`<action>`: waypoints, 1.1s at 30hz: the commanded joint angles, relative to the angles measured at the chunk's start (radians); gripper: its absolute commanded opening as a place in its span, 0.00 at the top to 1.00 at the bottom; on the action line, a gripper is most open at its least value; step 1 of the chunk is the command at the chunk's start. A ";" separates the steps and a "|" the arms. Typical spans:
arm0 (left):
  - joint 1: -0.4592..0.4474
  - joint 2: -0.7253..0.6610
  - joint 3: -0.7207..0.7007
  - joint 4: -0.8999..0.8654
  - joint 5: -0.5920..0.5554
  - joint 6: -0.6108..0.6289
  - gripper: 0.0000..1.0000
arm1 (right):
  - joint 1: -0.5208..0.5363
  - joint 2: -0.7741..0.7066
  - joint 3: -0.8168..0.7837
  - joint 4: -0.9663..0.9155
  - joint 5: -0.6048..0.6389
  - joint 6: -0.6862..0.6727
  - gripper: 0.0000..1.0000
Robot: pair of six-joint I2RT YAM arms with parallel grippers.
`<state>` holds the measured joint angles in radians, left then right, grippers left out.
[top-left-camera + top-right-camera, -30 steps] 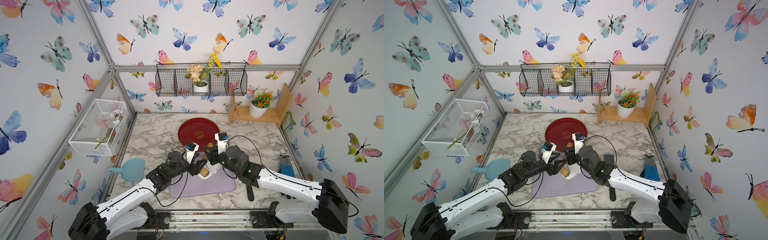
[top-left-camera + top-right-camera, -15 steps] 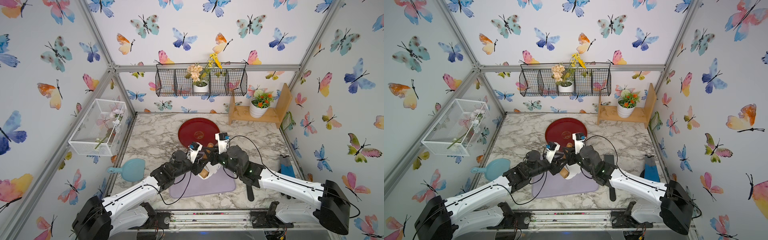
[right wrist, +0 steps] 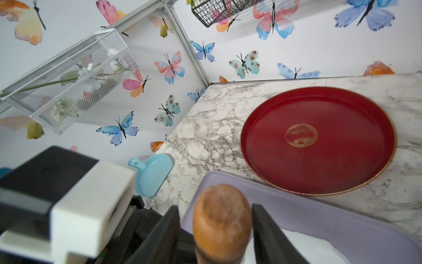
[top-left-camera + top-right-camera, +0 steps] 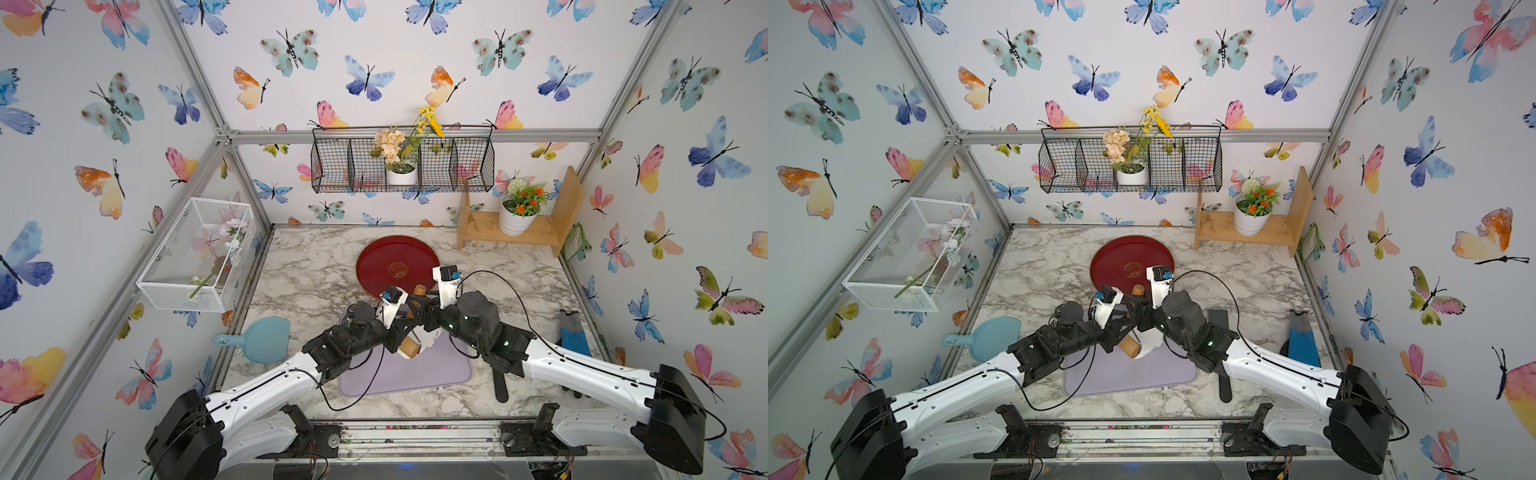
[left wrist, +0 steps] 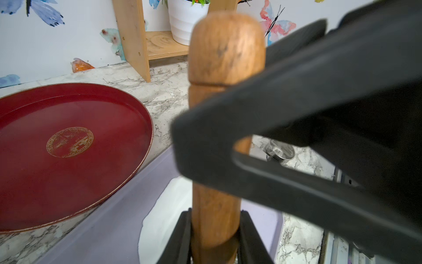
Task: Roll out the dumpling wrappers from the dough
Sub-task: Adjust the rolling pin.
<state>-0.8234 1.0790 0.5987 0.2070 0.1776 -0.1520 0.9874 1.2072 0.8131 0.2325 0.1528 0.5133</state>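
Both top views: marble table [image 4: 307, 266]; butterfly walls [image 4: 395, 50].

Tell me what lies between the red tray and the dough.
A bare strip of the purple mat lies between the red tray and the dough. The left wrist view shows it most clearly.

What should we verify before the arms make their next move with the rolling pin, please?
1. Left gripper shut on the rolling pin: ok.
2. Right gripper gripping the pin: not ok, its jaws stand open beside the handle.
3. Dough lying on the purple mat: ok.
4. Red tray bare: ok.
5. Pin pressing on the dough: cannot tell.
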 commanded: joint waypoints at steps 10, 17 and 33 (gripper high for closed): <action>0.007 -0.074 0.027 -0.079 0.124 0.167 1.00 | 0.000 -0.117 0.026 -0.156 -0.170 -0.174 0.33; 0.005 -0.083 0.039 -0.096 0.178 0.196 1.00 | 0.001 -0.057 0.038 -0.128 -0.288 -0.153 0.39; 0.006 -0.117 0.038 -0.101 0.184 0.205 1.00 | 0.001 0.009 0.044 -0.121 -0.294 -0.108 0.50</action>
<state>-0.8192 0.9852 0.5968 0.0837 0.3157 0.0402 0.9833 1.2026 0.8295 0.0975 -0.1139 0.3931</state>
